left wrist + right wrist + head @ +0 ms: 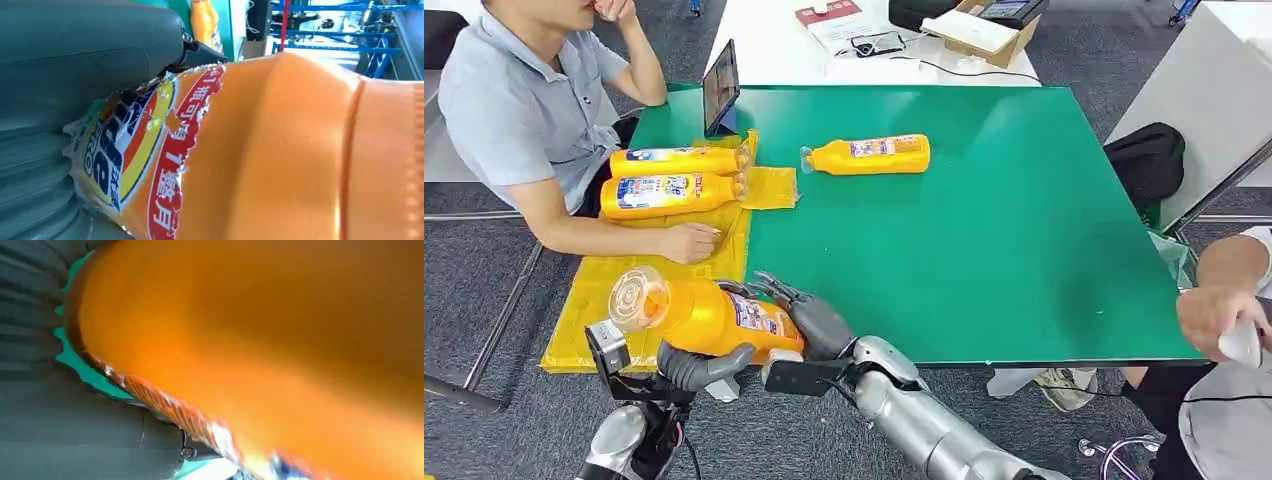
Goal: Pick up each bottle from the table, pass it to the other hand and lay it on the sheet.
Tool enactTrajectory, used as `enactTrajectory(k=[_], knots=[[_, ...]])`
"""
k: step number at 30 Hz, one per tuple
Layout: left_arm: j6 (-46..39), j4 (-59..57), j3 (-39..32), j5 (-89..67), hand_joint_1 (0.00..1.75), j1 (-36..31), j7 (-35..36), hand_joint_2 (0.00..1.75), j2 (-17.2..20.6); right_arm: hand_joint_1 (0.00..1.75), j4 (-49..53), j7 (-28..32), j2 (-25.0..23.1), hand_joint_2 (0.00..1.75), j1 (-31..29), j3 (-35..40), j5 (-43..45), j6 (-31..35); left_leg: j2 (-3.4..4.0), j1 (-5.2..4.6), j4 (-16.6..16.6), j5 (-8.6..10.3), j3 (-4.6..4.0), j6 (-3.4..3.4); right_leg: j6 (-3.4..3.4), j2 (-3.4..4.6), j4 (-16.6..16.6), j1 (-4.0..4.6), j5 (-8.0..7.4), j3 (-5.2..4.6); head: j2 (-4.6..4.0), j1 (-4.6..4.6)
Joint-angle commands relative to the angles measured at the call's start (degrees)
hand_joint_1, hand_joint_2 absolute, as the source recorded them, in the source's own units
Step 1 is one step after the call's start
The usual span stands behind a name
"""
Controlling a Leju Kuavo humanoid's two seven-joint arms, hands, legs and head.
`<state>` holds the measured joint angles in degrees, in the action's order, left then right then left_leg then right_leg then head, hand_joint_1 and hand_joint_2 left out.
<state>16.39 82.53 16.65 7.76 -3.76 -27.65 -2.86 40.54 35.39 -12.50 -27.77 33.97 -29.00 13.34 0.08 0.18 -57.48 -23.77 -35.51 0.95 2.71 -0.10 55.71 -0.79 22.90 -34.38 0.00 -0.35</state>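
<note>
Bottle (699, 315) in our left hand, at the near edge of the sheet (594, 300), cap toward the person's hand (686, 242). Our left hand (699, 365) cups it from below, fingers curled round the body; our right hand (809, 322) is open beside the base. We judge this the handover. We should keep left closed and draw right back slowly, keeping the bottle level. Two bottles (674, 178) lie further up the sheet; one (869, 155) waits on the table beside it.

Bright, even light; right wrist view blurred.
</note>
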Motion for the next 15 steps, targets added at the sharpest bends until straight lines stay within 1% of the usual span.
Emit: enactTrajectory(k=[1,2,3,4,5,6,7,10,11,12,14,15], knots=[[-2.7,-2.9,0.9,0.1,1.75,-2.2,1.6,1.75,-1.8,0.0,10.1,3.8,2.6,0.0,5.4,-6.4,0.5,12.0,-0.26,0.02,0.0,-0.06,0.2,-0.03,-0.08,-0.26,0.0,0.03,0.15,0.28,0.0,0.0],[-3.4,-3.2,0.7,0.1,1.75,-2.7,1.9,1.75,-1.9,0.0,11.9,3.8,2.7,0.0,6.1,-6.8,0.4,12.3,-0.33,0.01,0.0,-0.09,0.21,-0.03,-0.1,-0.31,0.0,0.01,0.2,0.31,0.0,0.0],[-7.8,-4.0,0.0,-1.7,1.75,-3.7,2.8,1.75,-2.4,0.0,15.5,4.6,2.7,0.0,7.6,-8.0,0.2,15.2,-0.29,0.03,0.0,-0.05,0.13,-0.03,-0.08,-0.25,0.0,0.03,0.12,0.22,0.0,0.02],[-8.0,-4.3,0.1,-1.7,1.75,-4.3,2.9,1.75,-2.3,0.0,16.3,4.6,2.8,0.0,8.0,-8.0,0.2,15.0,-0.29,0.01,0.0,-0.07,0.15,-0.03,-0.08,-0.25,0.0,0.01,0.15,0.24,0.0,-0.02],[-12.3,-5.0,-0.5,-4.4,1.75,-5.3,3.1,1.75,-2.4,0.0,18.6,4.6,2.9,0.0,9.0,-8.0,-0.6,17.3,-0.22,0.0,0.0,-0.01,0.02,-0.02,-0.05,-0.19,0.0,0.0,0.07,0.1,0.0,0.02],[-15.3,-5.7,-1.0,-6.5,1.75,-6.4,2.8,1.75,-2.6,0.0,20.1,4.6,3.2,0.0,9.5,-7.8,-0.4,18.4,-0.26,0.02,0.0,-0.06,0.14,-0.04,-0.09,-0.23,0.0,0.02,0.13,0.22,0.0,0.0],[-21.6,-8.0,-2.4,-10.0,1.75,-8.7,3.6,1.75,-3.0,0.0,23.4,4.6,3.8,0.0,10.3,-6.6,0.7,20.5,-0.33,0.04,-0.1,-0.09,0.14,-0.05,-0.11,-0.29,0.1,0.05,0.18,0.26,0.0,0.02],[-28.7,-14.5,-4.3,-15.5,1.75,-15.0,3.2,1.75,-2.9,0.0,27.5,4.6,5.8,0.0,10.6,-3.2,3.0,26.7,-0.44,0.05,-0.1,-0.02,0.08,-0.06,-0.12,-0.4,0.1,0.06,0.15,0.2,0.0,-0.04],[-35.9,-16.9,-4.6,-22.4,1.75,-17.0,2.5,1.75,-2.5,0.0,29.6,4.6,5.6,0.0,11.3,-4.3,3.4,26.7,-0.46,0.04,-0.1,0.01,0.03,-0.05,-0.1,-0.43,0.1,0.05,0.13,0.13,0.0,0.0],[-35.6,-17.6,-4.9,-22.2,1.75,-17.7,2.4,1.75,-2.4,0.0,29.7,4.6,5.6,0.0,11.3,-4.3,3.3,26.7,-0.45,0.05,0.0,0.06,-0.03,-0.04,-0.08,-0.44,0.0,0.05,0.08,0.05,0.0,0.0],[-46.8,-21.2,-5.2,-34.7,1.75,-20.2,1.9,1.75,-1.5,0.0,32.8,4.6,4.9,0.0,12.3,-6.4,2.6,26.7,-0.34,0.04,0.0,0.01,0.11,-0.06,-0.11,-0.31,0.1,0.04,0.11,0.17,0.0,-0.02],[-49.1,-22.1,-5.3,-37.8,1.75,-20.8,2.5,1.75,-1.3,0.0,33.6,4.6,4.5,0.0,12.6,-7.1,2.9,26.7,-0.29,0.05,0.0,0.02,0.09,-0.06,-0.1,-0.25,0.0,0.05,0.06,0.15,0.0,0.0]])
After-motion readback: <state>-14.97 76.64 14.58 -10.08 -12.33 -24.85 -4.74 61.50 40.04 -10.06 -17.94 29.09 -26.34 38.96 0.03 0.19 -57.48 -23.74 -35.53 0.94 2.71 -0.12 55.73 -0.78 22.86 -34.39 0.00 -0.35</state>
